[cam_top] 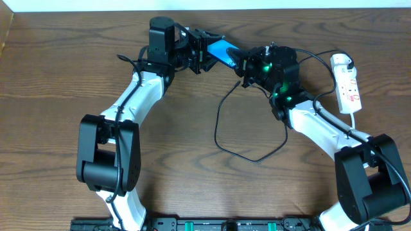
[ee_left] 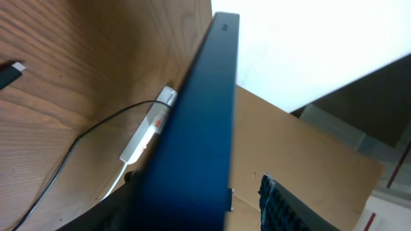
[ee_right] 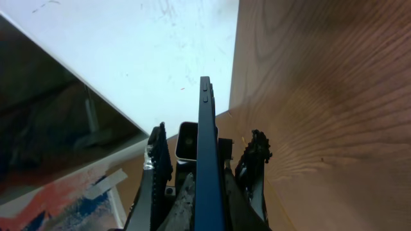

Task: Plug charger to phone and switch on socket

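The phone [cam_top: 225, 51], slim with a bright blue screen, is held up off the table at the back middle. My right gripper [cam_top: 246, 64] is shut on its right end, and in the right wrist view the phone [ee_right: 207, 128] stands edge-on between that gripper [ee_right: 209, 186]. My left gripper [cam_top: 207, 52] straddles the other end, open: in the left wrist view one finger lies against the phone [ee_left: 199, 141] and the other pad [ee_left: 279, 205] stands apart. The charger [cam_top: 218, 128] loops across the table, its plug tip [ee_left: 9, 74] lying free. The socket [cam_top: 347, 83] lies at the right.
The socket [ee_left: 146, 135] shows beside the phone in the left wrist view. Both white arms reach in from the front edge. The table's back edge [cam_top: 205, 13] runs just behind the grippers. A white panel [ee_left: 308, 147] stands beyond it.
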`<state>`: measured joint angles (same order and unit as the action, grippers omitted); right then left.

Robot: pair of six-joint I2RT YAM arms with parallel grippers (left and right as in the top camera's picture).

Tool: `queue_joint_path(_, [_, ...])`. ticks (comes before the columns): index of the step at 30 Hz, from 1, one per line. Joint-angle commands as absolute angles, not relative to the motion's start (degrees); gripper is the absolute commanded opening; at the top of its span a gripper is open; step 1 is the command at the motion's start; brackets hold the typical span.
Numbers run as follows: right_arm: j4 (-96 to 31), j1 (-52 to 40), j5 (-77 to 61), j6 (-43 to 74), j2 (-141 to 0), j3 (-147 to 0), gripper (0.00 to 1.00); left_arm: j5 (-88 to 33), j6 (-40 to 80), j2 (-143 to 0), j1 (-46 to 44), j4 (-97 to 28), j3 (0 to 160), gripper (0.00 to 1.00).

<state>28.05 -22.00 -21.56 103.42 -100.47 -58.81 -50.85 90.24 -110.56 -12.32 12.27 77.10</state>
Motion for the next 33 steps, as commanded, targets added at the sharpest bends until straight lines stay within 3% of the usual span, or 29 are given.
queue_joint_path(1, [28.67,-22.11,-21.12,104.07,-99.88,-59.94,0.02,-52.49,90.35,-109.27,-12.36,12.99,77.65,0.56])
queue_joint_path(8, [28.49,-22.17,-21.19,103.22,-99.88,-59.94,0.02,-54.87,90.35,-109.27,-12.36,13.02,77.65,0.45])
queue_joint_path(13, [28.51,-22.2,-21.54,103.2,-99.88,-59.94,0.02,-55.0,90.35,-109.27,-12.36,13.02,77.65,0.22])
queue_joint_path(17, [29.02,-22.2,-21.74,103.18,-99.88,-59.94,0.01,-54.83,90.35,-109.27,-12.36,13.02,77.65,0.18])
queue_joint_path(19, [29.76,-22.2,-22.35,103.2,-99.88,-59.94,0.01,-54.81,90.35,-109.27,-12.36,13.02,77.65,0.08])
queue_joint_path(24, [30.26,-22.17,-22.85,103.2,-99.88,-59.94,0.02,-54.59,90.35,-109.27,-12.34,12.99,77.65,0.07])
queue_joint_path(33, [28.27,-22.04,-23.07,97.17,-99.88,-59.94,0.38,-56.42,89.43,-109.27,-11.22,12.97,77.65,0.07])
